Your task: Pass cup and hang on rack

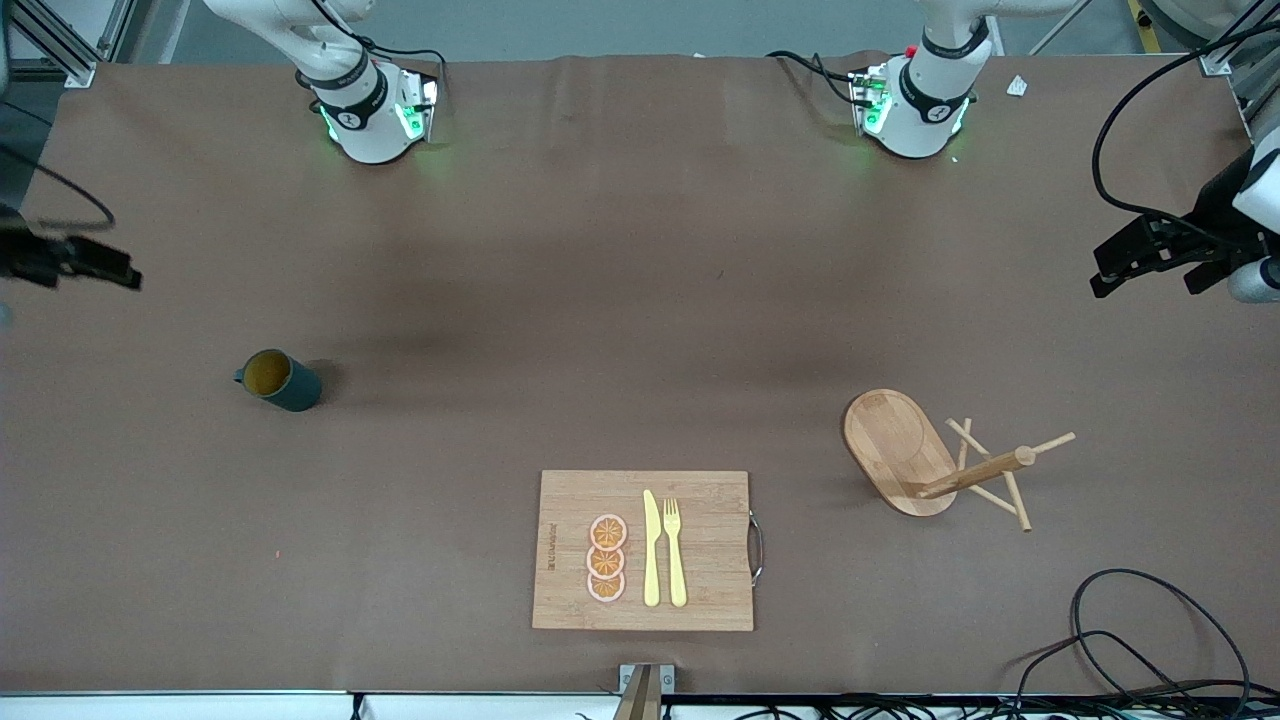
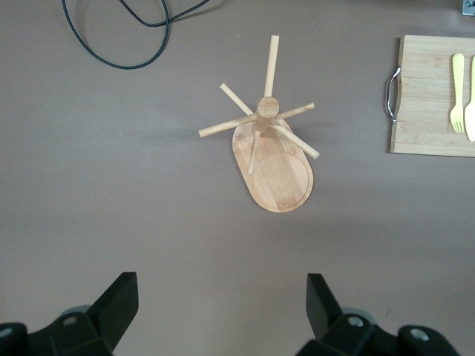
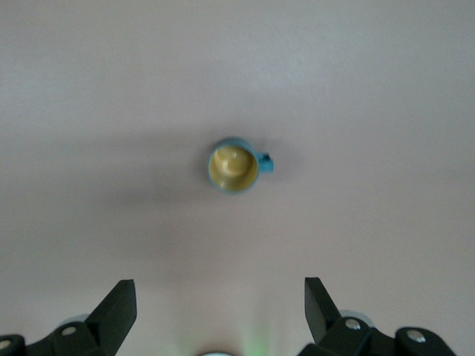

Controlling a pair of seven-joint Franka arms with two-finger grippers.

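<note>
From my station, sweeping the front view from its left edge: the right gripper (image 1: 75, 262) hangs at the right arm's end of the worktop (image 1: 620, 300), its jaws spread wide with nothing between them. The right wrist view confirms this, the right gripper (image 3: 219, 311) with its two dark fingers (image 3: 115, 308) set far apart over bare brown surface.

The cup (image 1: 280, 380) stands upright on the worktop, well apart from those jaws and not touched by them. In the right wrist view the cup (image 3: 236, 166) sits ahead of the open jaws, roughly in line with the gap between them, its yellowish inside facing up and its small handle sticking out to one side.

Next I see the cutting board (image 1: 645, 550), near the front camera's edge, carrying three orange slices (image 1: 606, 558), a yellow knife (image 1: 651, 548) and a yellow fork (image 1: 675, 552).

The rack (image 1: 900, 450) stands toward the left arm's end, on its oval base with pegs fanning out from the post. In the left wrist view the rack (image 2: 278, 174) lies ahead of the left gripper's jaws, clear of them.

The left gripper (image 1: 1160, 262) hangs at the left arm's end of the worktop, jaws apart and empty; in its own wrist view the left gripper (image 2: 223, 308) shows both fingers (image 2: 119, 304) widely separated. A black cable (image 1: 1140, 640) loops on the worktop near the front camera.
</note>
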